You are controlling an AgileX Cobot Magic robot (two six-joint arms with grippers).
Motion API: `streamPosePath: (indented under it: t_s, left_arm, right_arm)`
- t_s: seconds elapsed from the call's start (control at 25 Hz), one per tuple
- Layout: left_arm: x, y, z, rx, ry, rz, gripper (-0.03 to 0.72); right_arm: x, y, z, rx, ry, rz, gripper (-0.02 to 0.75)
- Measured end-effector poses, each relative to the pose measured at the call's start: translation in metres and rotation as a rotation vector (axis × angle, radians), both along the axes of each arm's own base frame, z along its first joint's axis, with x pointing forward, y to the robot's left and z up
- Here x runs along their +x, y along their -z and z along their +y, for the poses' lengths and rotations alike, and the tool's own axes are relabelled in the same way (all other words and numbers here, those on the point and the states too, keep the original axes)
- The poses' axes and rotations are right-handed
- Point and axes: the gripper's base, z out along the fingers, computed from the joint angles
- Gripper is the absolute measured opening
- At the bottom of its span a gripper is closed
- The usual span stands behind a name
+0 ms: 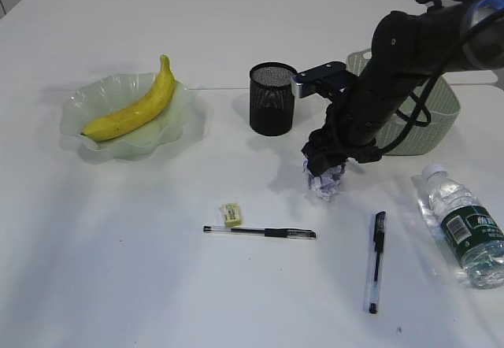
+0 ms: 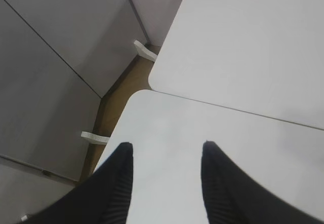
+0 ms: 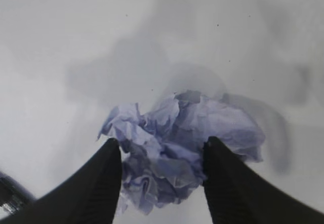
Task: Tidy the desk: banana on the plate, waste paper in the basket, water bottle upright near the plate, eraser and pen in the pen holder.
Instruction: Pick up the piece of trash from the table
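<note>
1. Right now the right gripper (image 3: 162, 155) is down on the waste paper (image 3: 179, 145); the crumpled ball sits between the two fingers (image 3: 106, 183), both touching its sides. Looks like it's grasping the paper. The ball is still on the table (image 1: 118, 269).
2. Exterior view: the paper wad (image 1: 326, 181) lies right of centre, in front of the mesh pen holder (image 1: 272, 98) and near the green basket (image 1: 429, 116), which stands behind and to the right, partly hidden by the arm.
3. Left gripper (image 2: 167, 155) is parked over the table's corner, jaws apart, nothing between them. Table edge and floor visible just beyond.
4. Banana (image 1: 134, 108) already lies in the plate (image 1: 94, 100), far left.
5. Eraser (image 1: 231, 214) touches or nearly touches one pen (image 1: 260, 231), front centre. Second pen (image 1: 376, 261) lies further right, roughly along the depth axis.
6. Water bottle (image 1: 462, 226) is on its side near the right edge, in front of the basket.
7. Open table: wide bare stretch front left, and between plate and pen holder. Tight spot is between paper, basket and bottle.
</note>
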Motion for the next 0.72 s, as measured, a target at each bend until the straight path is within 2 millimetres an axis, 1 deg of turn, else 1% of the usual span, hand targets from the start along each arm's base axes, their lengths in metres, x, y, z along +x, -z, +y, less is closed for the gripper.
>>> streamPosePath:
  t_s: [0.16, 0.44, 0.52, 0.72]
  left_arm:
    - [-0.0001, 0.0, 0.0001, 0.002, -0.001, 0.001, 0.307]
    - [-0.0019, 0.0015, 0.0009, -0.001, -0.015, 0.023, 0.307]
    - [-0.0021, 0.0016, 0.0011, 0.001, -0.017, 0.027, 0.307]
    - [-0.0035, 0.0021, 0.0024, 0.015, -0.027, 0.045, 0.307]
  right_arm:
    - [0.0001, 0.0006, 0.0, 0.0, 0.0, 0.001, 0.347]
    - [0.0001, 0.0004, 0.0009, 0.012, 0.007, 0.003, 0.344]
    - [0.0005, 0.0, 0.0014, 0.019, 0.011, 0.0, 0.367]
    - [0.0045, -0.0061, 0.0028, 0.027, 0.006, -0.023, 0.482]
